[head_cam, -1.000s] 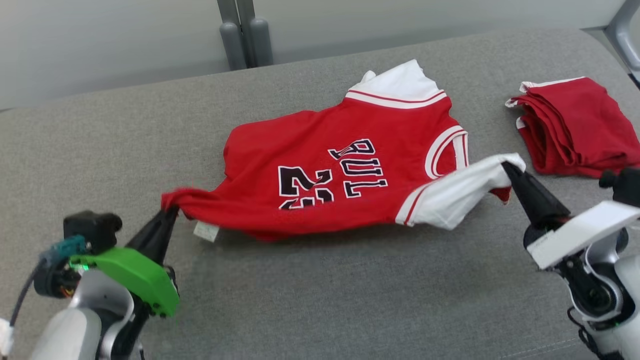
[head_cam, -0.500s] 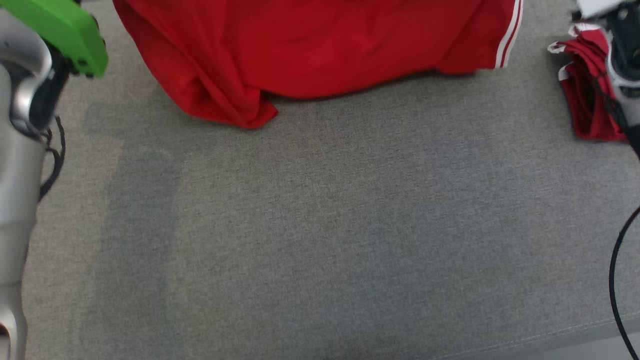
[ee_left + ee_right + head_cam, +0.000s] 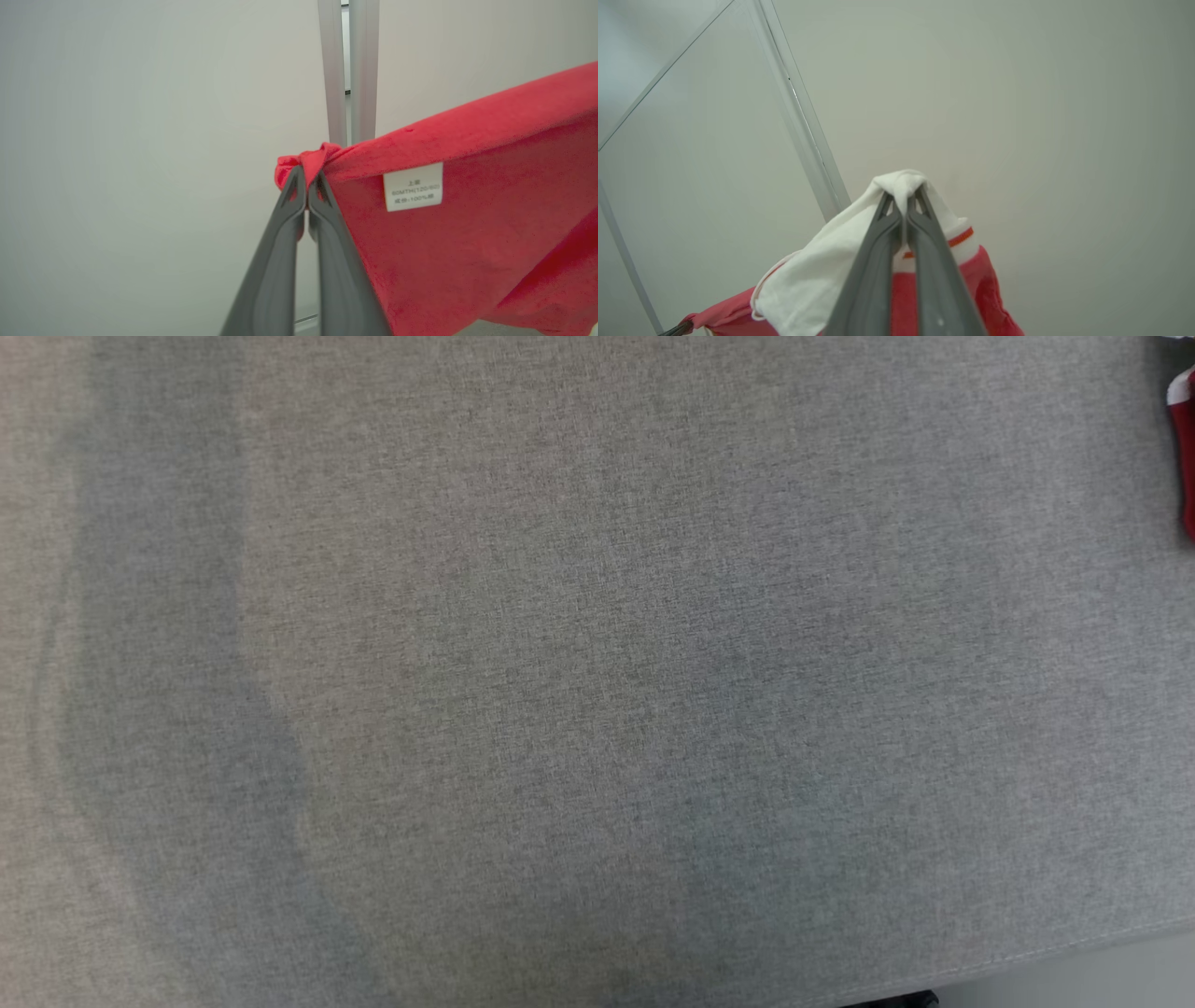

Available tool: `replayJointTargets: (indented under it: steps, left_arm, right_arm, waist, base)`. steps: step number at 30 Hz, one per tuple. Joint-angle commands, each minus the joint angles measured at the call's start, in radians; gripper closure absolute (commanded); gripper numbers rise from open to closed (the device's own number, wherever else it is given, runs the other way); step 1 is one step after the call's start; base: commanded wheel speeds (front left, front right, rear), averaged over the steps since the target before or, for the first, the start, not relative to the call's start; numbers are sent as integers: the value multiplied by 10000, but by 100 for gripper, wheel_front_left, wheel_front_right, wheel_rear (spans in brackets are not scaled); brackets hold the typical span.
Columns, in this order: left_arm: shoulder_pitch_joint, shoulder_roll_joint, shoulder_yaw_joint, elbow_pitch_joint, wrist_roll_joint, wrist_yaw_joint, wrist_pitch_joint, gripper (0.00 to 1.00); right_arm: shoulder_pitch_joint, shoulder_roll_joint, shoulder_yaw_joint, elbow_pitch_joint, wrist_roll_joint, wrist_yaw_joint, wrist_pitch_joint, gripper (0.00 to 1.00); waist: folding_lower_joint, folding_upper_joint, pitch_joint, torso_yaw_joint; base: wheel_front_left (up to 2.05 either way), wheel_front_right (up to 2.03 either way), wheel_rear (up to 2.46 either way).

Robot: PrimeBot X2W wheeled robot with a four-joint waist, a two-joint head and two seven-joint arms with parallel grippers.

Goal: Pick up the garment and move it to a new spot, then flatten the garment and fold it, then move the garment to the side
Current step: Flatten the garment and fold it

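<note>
Garment, lying on the grey cushion a second earlier, hung lifted between left gripper, clamped on its red corner, and right gripper, clamped on its white sleeve; relocation looked underway

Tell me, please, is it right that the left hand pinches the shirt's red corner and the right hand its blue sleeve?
The sleeve in the right hand is white, not blue; the right wrist view shows it. The rest holds.
</note>
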Motion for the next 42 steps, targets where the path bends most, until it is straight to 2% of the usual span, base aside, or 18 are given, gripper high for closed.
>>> replayJointTargets:
  steps: [1,7,14,17,23,26,31,37,42]
  left_arm:
    - [-241,-56,-6,199,-189,18,-144,100]
    - [-240,-210,-660,926,-931,16,-490,100]
    - [1411,84,-2001,750,-2154,16,-673,100]
    - [2407,448,-2643,362,-2767,16,-584,100]
    - [4522,1326,-3729,-809,-4064,16,-261,100]
    - [5653,1913,-4272,-1536,-4660,16,274,100]
    - [7295,2689,-4567,-2570,-5670,26,1273,100]
    - [9241,3847,-4790,-4640,-6577,666,2268,100]
    - [10901,5046,-4902,-7099,-7398,1703,2763,100]
  right_arm:
    - [-221,35,126,46,167,5,-99,100]
    - [-155,76,1333,-179,532,5,-87,100]
    - [1193,-494,2988,-688,1002,5,217,100]
    - [2014,-755,3557,-1123,1363,5,313,100]
    - [4062,-1745,4825,-2212,2035,5,747,100]
    - [5172,-2292,5510,-2635,2424,5,1314,100]
    - [6585,-3031,6409,-3077,2958,5,2297,100]
    - [8054,-3944,7203,-3999,3596,5,3259,100]
    - [9069,-4860,7644,-5022,4263,5,4143,100]
  waist:
    - [-3,0,105,-57]
    - [-3,0,70,-84]
    - [-3,0,-375,-29]
    - [-3,0,-795,-67]
    - [-3,0,-2057,-125]
    - [-3,0,-2834,-144]
    - [-3,0,-3854,-175]
    - [-3,0,-4713,-167]
    - [-3,0,-5085,-191]
  base:
    - [0,0,0]
    - [0,0,0]
    - [0,0,0]
    - [0,0,0]
    - [0,0,0]
    - [0,0,0]
    - [0,0,0]
    - [0,0,0]
    - [0,0,0]
